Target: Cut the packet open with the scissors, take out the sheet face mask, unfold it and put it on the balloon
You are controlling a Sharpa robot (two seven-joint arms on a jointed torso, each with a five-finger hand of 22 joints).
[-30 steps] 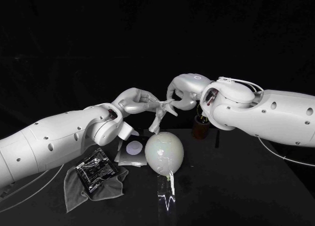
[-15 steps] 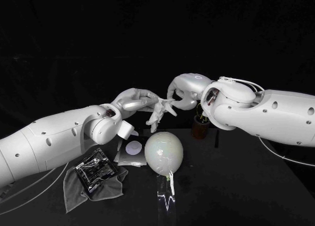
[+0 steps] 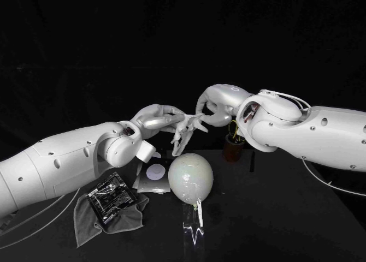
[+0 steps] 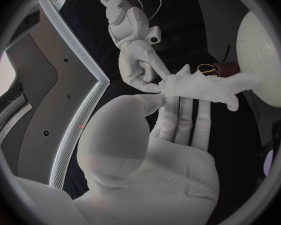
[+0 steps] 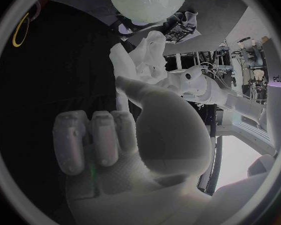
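Observation:
Above the table both hands meet and hold the white sheet mask [image 3: 183, 134] between them. It is crumpled and hangs down above the balloon [image 3: 191, 177]. My left hand [image 3: 158, 119] holds its near side, with the mask [image 4: 206, 87] lying across its fingertips [image 4: 178, 117]. My right hand [image 3: 211, 106] pinches the other edge; the left wrist view shows that hand [image 4: 137, 60] too. The mask [image 5: 143, 60] hangs down from my right hand [image 5: 128, 135], with the balloon [image 5: 147, 0] beyond it. The pale balloon [image 4: 265, 60] lies on the table. The cut silver packet [image 3: 155, 176] lies left of the balloon.
A brown cup [image 3: 232, 148] with yellow scissor handles [image 4: 206, 67] stands behind the balloon. A grey cloth [image 3: 92, 224] with a dark foil pack [image 3: 112, 196] on it lies at the front left. A clear strip [image 3: 195, 229] lies in front of the balloon.
The mask is drawn in narrower between the hands, and its hanging end sits slightly lower. My right arm has shifted a little to the right. The left hand has barely moved.

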